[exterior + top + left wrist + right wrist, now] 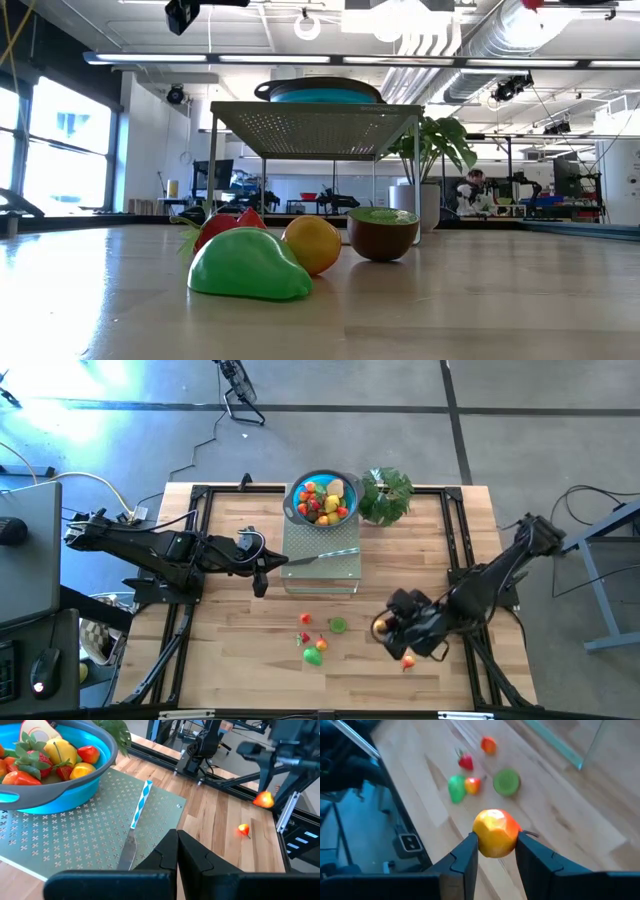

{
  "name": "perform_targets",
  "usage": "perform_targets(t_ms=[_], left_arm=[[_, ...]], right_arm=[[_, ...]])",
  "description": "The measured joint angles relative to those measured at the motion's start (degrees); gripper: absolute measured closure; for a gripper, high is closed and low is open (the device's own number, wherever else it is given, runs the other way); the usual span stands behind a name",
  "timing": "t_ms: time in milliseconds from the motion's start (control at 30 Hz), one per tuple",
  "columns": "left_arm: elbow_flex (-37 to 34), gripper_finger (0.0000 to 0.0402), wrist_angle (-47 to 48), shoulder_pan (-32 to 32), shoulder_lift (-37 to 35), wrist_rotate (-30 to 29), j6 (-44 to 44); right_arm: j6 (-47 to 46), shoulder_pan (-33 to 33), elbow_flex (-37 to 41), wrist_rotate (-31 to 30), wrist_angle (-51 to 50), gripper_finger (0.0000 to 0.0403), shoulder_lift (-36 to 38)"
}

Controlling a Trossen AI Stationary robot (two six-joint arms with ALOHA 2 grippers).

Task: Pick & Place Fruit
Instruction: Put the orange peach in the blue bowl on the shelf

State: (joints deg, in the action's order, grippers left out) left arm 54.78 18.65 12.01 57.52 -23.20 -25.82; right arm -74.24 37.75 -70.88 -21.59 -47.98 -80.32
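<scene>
Blue bowl (60, 785) cut off at the edge; far person (472, 190) blurred

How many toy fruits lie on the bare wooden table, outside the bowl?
6: a cluster of five before the perforated metal stand, one small red fruit beside the right tool, which holds an orange one.

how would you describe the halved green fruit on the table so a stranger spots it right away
Start at the raised perforated metal platform carrying the blue plastic bowl of toy fruit. On the bare wooden tabletop in front of it lies a small cluster of loose toy fruits. The round halved fruit, brown outside with a flat green cut face, is the one.
</scene>
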Motion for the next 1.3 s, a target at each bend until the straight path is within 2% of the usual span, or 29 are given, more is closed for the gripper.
perform_targets(t_ms=[400,500,967,1300], left_arm=[[0.0,0.0402,0.0,0.0,0.0,0.0,0.0],[0.0,0.0402,0.0,0.0,0.0,-1.3,0.0],[0.0,0.0401,0.0,0.0,0.0,-5.9,6.4],[0.0,0.0402,-1.1,0.0,0.0,-7.1,6.1]], right_arm=[[14.8,-8.1,-0.1,-0.1,6.9,0.0293,6.9],[19.5,-11.1,-0.1,-1.7,10.0,0.0293,7.5],[39.8,-30.6,-0.1,-3.0,29.9,0.0293,8.1],[42.7,-41.2,-0.1,-3.3,34.9,0.0293,6.9]])
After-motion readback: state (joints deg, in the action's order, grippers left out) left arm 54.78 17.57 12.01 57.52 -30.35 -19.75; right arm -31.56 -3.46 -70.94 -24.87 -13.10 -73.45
